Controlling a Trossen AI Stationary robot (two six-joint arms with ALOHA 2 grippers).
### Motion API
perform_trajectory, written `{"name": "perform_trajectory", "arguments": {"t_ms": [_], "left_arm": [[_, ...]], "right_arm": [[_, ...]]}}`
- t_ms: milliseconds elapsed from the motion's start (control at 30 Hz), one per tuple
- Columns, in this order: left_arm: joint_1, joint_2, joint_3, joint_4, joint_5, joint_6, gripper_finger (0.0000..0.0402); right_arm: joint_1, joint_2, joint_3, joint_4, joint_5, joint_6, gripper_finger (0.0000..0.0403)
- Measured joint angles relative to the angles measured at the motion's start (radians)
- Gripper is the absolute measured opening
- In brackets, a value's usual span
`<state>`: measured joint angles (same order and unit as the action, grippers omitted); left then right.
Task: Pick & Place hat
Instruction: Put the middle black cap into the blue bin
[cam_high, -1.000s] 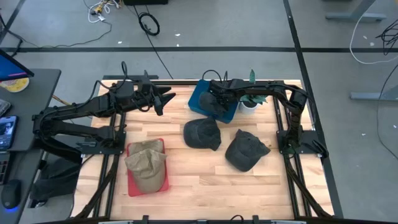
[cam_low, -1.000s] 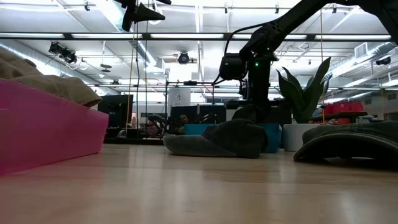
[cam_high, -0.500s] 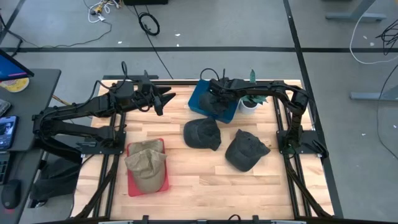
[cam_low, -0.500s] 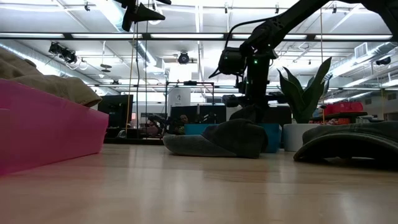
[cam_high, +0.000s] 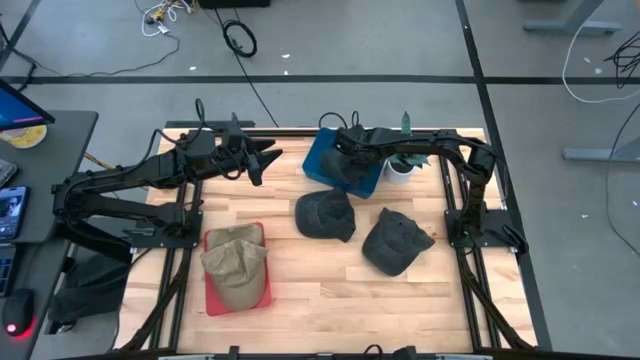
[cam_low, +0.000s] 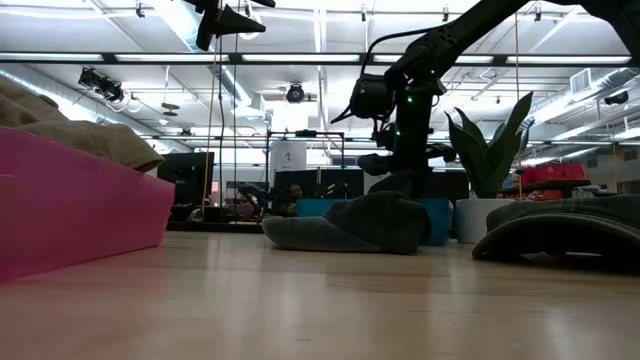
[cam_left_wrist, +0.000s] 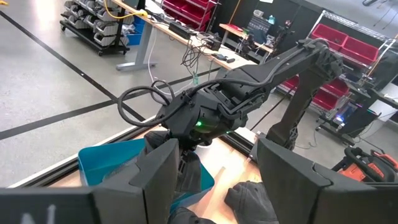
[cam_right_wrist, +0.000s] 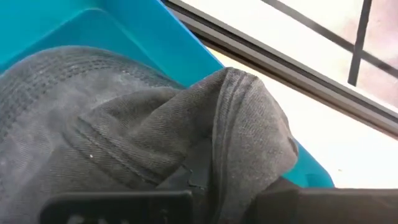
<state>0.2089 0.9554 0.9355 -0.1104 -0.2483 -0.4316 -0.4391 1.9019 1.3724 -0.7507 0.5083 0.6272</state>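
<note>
- The desk (cam_high: 330, 285) is light wood inside a dark frame.
- A blue bin (cam_high: 318, 160) sits at the far edge, a potted plant (cam_high: 400, 165) just beside it.
- A red tray (cam_high: 215, 295) lies near the left front, a tan hat (cam_high: 236, 262) resting on it.
- Two dark hats lie on bare wood: one (cam_high: 325, 214) mid-desk, another (cam_high: 396, 241) toward the right.
- A third dark hat (cam_right_wrist: 143, 124) is over the blue bin, pinched by the right pincer (cam_high: 345, 155) (fabric bunched between its closed fingers).
- The left pincer (cam_high: 268, 157) hangs above the desk's far left, fingers apart, holding nothing.
</note>
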Motion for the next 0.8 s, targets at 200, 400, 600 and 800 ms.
{"name": "perform_trajectory", "arguments": {"t_ms": [200,400,600,800], "left_arm": [[0.000,0.000,0.000,0.000,0.000,0.000,0.0220],[0.000,0.000,0.000,0.000,-0.001,0.000,0.0220],[0.000,0.000,0.000,0.000,-0.001,0.000,0.0220],[0.000,0.000,0.000,0.000,-0.001,-0.002,0.0220]], "right_arm": [[0.007,0.009,0.000,-0.013,0.011,-0.053,0.0029],[0.016,0.009,0.000,-0.012,0.035,-0.125,0.0029],[0.016,0.009,0.000,-0.012,0.035,-0.138,0.0029],[0.016,0.048,0.000,-0.026,0.029,-0.122,0.0029]]}}
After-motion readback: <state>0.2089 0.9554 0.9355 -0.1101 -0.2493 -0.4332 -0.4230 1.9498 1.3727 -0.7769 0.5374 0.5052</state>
